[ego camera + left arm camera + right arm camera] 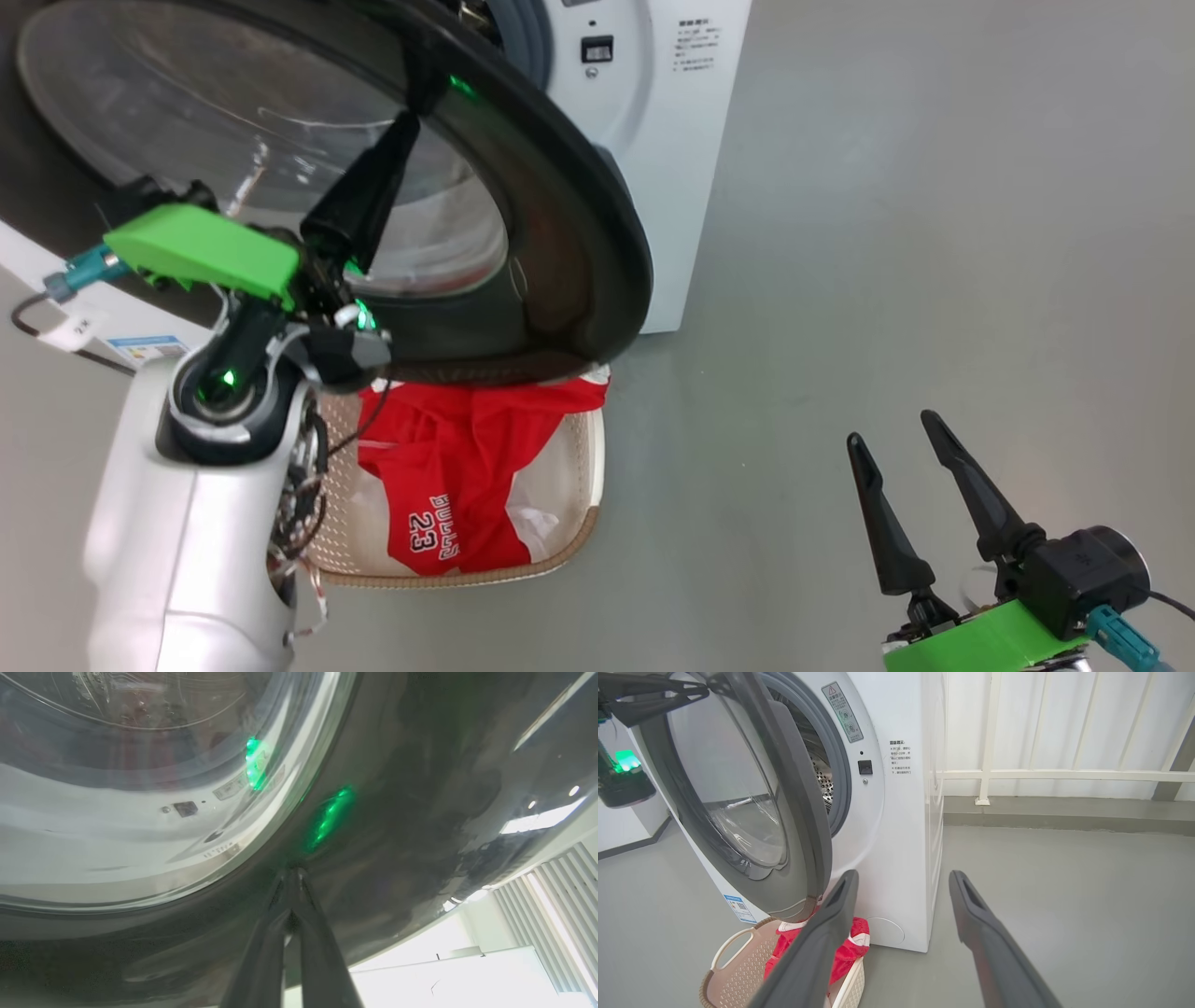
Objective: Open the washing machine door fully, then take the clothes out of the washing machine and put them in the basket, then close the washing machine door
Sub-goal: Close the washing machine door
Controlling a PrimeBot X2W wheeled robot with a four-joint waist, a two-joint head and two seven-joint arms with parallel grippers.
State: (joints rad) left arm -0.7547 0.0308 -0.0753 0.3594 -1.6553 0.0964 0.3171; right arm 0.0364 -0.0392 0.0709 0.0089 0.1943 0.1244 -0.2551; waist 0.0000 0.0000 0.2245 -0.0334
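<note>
Grey floor runs to a white railing and wall behind a white front-loading washing machine. Its washing machine door, a glossy black ring around clear bulging glass, stands partly open, and its lower edge hangs over the basket. The cream perforated basket sits on the floor just in front of the machine. The clothes, red with white trim, lie inside it and drape over the rim nearest the machine; white print reads "BULLS 23". The left gripper has its fingers pressed together, and the tips seem to touch the door's black frame. The right gripper hovers over bare floor, well apart from the basket, fingers spread and empty. A blue label marks the machine's lower corner and a warning sticker sits beside the drum opening; both are too small to read.
</note>
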